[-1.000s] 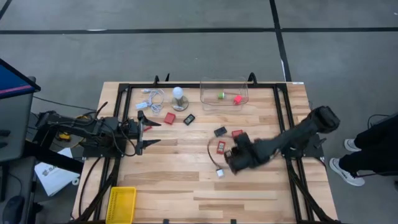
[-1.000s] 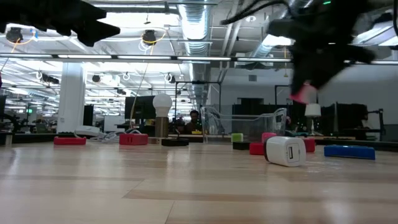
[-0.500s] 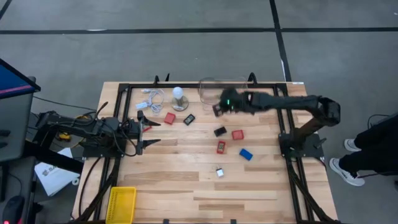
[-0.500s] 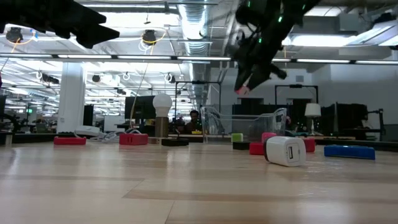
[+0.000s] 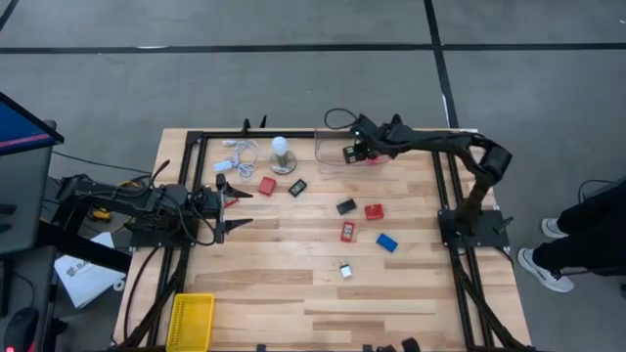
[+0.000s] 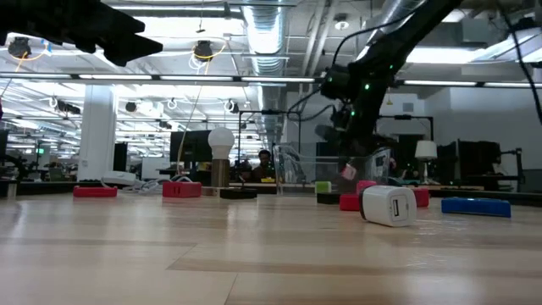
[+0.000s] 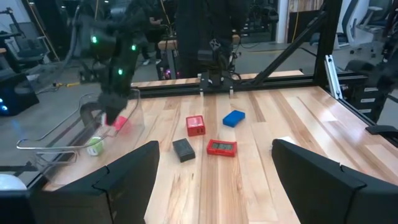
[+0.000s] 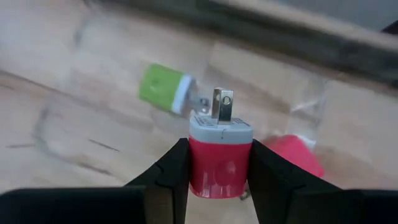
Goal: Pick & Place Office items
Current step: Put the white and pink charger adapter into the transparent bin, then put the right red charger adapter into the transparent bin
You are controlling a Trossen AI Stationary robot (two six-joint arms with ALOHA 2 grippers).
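Taking the clear bin (image 5: 353, 147) at the table's far edge as the landmark: nearest the front, well short of the bin, lies a white plug block (image 5: 345, 271). Closer to the bin sit a blue block (image 5: 387, 242), a red block with a dark face (image 5: 347, 231), a plain red block (image 5: 374, 211) and a black block (image 5: 346, 206). Off to the bin's left are another red block (image 5: 267, 186) and a black one (image 5: 297, 188), with a white bulb (image 5: 282, 149) on a round base and a coiled white cable (image 5: 240, 154) beyond them. The left gripper (image 5: 233, 203) waits wide apart farther left of these. Over the bin itself, the right gripper (image 8: 217, 167) pinches a red plug block (image 8: 220, 158) with a grey top and metal prongs. Below it, inside the bin, lie a green block (image 8: 163, 88) and a pink-red block (image 8: 293, 153).
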